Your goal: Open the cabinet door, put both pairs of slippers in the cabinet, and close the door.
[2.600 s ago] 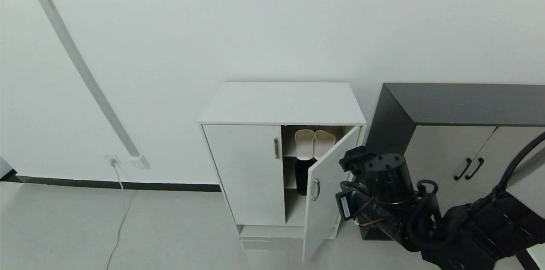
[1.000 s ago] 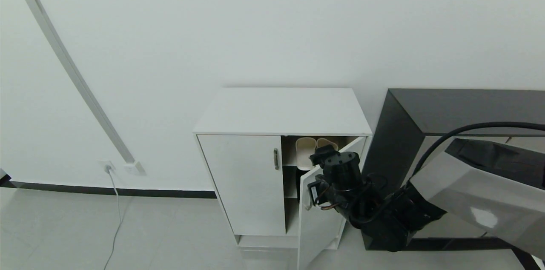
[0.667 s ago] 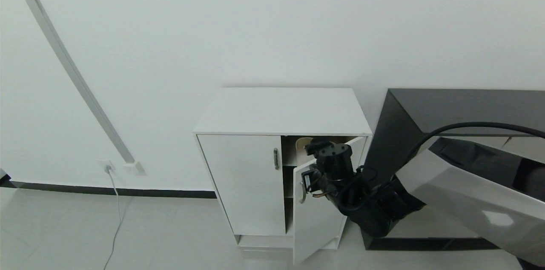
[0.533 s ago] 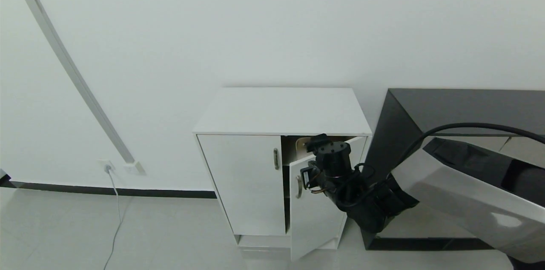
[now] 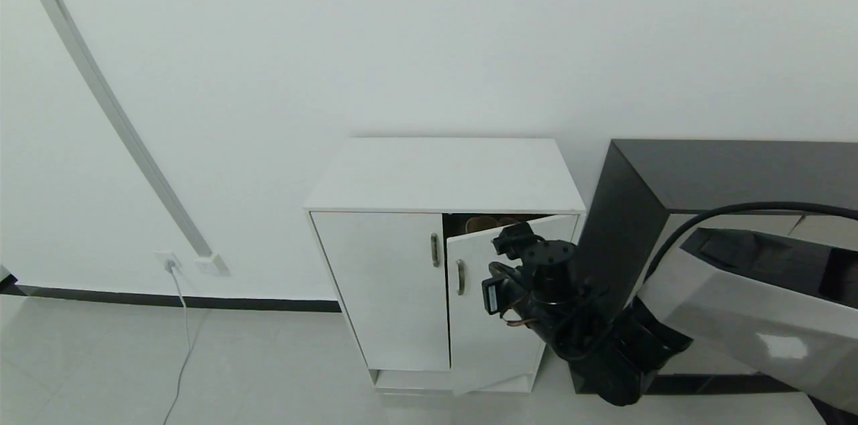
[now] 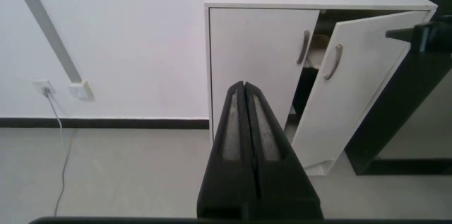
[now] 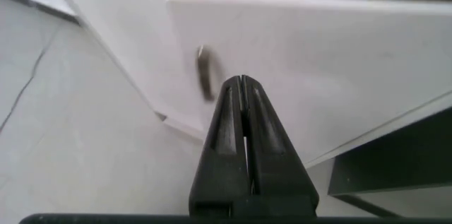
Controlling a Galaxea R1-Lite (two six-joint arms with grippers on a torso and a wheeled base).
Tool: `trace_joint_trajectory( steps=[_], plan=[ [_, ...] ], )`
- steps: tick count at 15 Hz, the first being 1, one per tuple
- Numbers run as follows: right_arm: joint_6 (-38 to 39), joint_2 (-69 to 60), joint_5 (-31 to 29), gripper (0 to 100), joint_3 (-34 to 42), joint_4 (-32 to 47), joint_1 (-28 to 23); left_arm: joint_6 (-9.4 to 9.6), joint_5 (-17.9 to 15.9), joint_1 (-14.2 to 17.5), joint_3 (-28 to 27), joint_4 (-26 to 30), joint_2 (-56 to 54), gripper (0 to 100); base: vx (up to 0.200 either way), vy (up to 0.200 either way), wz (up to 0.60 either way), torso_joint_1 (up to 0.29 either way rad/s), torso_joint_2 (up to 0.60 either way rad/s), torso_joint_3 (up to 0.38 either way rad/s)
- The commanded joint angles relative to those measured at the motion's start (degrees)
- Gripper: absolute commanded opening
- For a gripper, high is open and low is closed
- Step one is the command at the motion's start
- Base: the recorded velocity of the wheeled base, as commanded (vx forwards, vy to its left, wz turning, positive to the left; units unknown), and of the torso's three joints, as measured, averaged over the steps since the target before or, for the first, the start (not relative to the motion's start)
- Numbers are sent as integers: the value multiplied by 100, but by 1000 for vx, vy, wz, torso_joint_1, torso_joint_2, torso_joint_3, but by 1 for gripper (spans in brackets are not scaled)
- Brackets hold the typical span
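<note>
Your right claw (image 7: pixel 242 83): fingers together, empty, facing door (image 5: pixel 469 338) | door upright, handle edge slightly ajar | left claw (image 6: pixel 244 87): pinched, empty

You see a white cabinet (image 5: pixel 442 173) of smooth, matt board. Its door handle (image 5: pixel 460 277) looks like dull metal. The floor tiles (image 5: pixel 255 371) shine a little. The right gripper (image 7: pixel 242 81) looks like matt black plastic.
</note>
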Motion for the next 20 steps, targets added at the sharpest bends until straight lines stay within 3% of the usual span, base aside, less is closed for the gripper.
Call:
trace_joint_trajectory(
  steps=[1, 3, 9, 12, 20],
  plan=[
    [-19, -432, 63, 0, 775, -362, 166, 5, 2, 1, 1, -1, 0, 0, 0, 0, 0, 0, 0, 0],
    [-28, -424, 63, 0, 1091, -599, 281, 5, -7, 1, 1, -1, 0, 0, 0, 0, 0, 0, 0, 0],
    [-28, -397, 63, 0, 1240, -696, 351, 5, -7, 1, 1, -1, 0, 0, 200, 0, 0, 0, 3, 5],
    [-28, -327, 63, 0, 1196, -687, 351, -4, -7, 1, 1, -1, 0, 0, 0, 0, 0, 0, 0, 0],
    [-28, 570, 142, 0, 10, -634, -88, -4, 2, 1, 1, -1, 0, 0, 0, 0, 0, 0, 0, 0]
  ],
)
